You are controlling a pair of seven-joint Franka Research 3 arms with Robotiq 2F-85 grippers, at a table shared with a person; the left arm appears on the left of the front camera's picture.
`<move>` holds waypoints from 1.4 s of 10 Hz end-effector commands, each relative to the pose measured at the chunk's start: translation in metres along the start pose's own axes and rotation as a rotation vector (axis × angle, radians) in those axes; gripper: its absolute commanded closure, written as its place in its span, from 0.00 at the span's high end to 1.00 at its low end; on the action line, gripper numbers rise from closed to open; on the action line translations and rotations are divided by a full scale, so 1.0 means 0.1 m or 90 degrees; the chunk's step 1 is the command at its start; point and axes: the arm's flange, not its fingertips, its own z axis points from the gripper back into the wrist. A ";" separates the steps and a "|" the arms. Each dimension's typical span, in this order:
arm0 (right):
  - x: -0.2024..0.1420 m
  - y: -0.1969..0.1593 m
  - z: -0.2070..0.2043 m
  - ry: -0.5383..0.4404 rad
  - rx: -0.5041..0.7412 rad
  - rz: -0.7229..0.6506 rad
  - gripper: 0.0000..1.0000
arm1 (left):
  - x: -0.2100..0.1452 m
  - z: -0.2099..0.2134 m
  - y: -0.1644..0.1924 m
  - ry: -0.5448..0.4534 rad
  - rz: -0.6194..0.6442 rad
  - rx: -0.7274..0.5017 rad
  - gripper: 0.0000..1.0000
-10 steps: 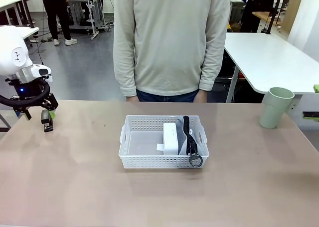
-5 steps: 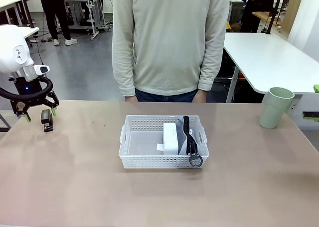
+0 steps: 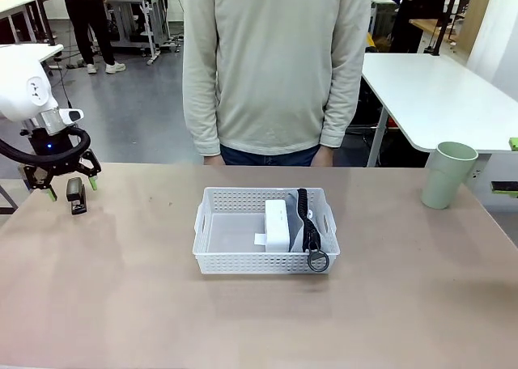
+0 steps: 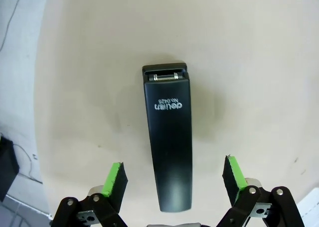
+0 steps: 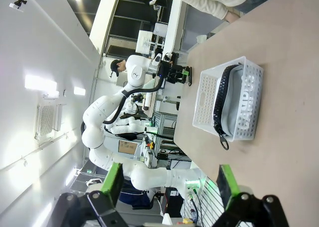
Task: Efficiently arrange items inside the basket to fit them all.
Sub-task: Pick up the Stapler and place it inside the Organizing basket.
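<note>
1. L gripper (image 3: 73, 189) hangs over the stapler (image 3: 77, 197) at the table's (image 3: 243, 320) far-left edge. Jaws are spread wide, one pad either side of its long body, lined up for a side pinch. Nothing gripped yet.
2. R gripper (image 5: 169, 183) is also released & empty, well away from the basket (image 3: 212, 256).
3. Basket sits mid-table. Box (image 3: 277, 226) & pouch (image 3: 296, 217) stand on edge at its right end, prob. to leave the left half free.
4. Cup (image 3: 447, 175) is far right, outside the basket.
</note>
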 end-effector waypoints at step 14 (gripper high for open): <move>0.02 0.02 0.01 -0.006 0.011 0.008 1.00 | 0.03 -0.17 0.10 -0.080 -0.070 0.074 0.00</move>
